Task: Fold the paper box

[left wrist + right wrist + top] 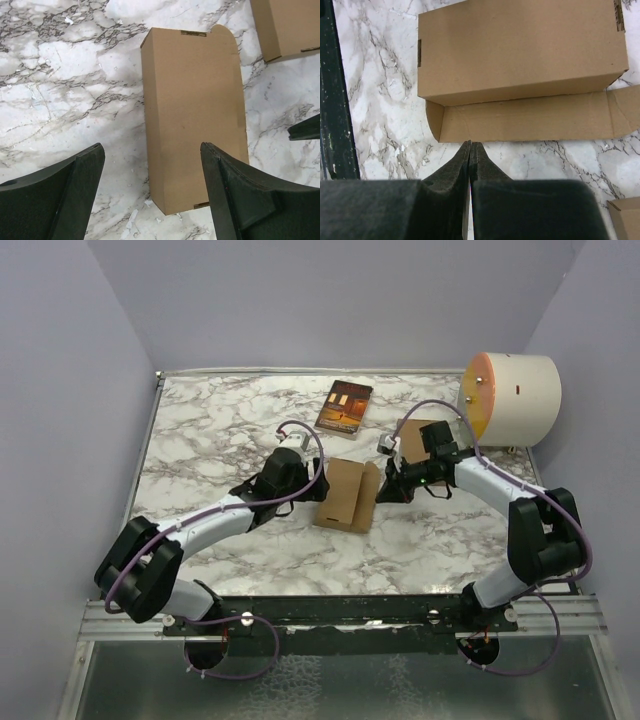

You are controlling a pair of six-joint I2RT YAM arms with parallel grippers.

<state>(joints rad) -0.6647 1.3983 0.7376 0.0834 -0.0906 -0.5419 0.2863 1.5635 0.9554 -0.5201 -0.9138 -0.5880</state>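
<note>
The paper box (345,495) is a small slim brown carton lying flat mid-table. In the left wrist view the box (192,115) lies lengthwise ahead, and my left gripper (152,147) is open above its near end with nothing between the fingers. In the right wrist view the box (520,45) has one long side flap (530,117) lying open on the marble. My right gripper (470,145) is shut and empty, its tips right at that flap's edge. From above, the left gripper (318,483) and right gripper (383,490) flank the box.
A bigger brown carton (418,433) lies behind the right gripper. A dark red-brown book (344,407) lies at the back centre. A cream cylinder (515,395) with an orange face stands at the back right. Purple walls enclose the marble table (220,430).
</note>
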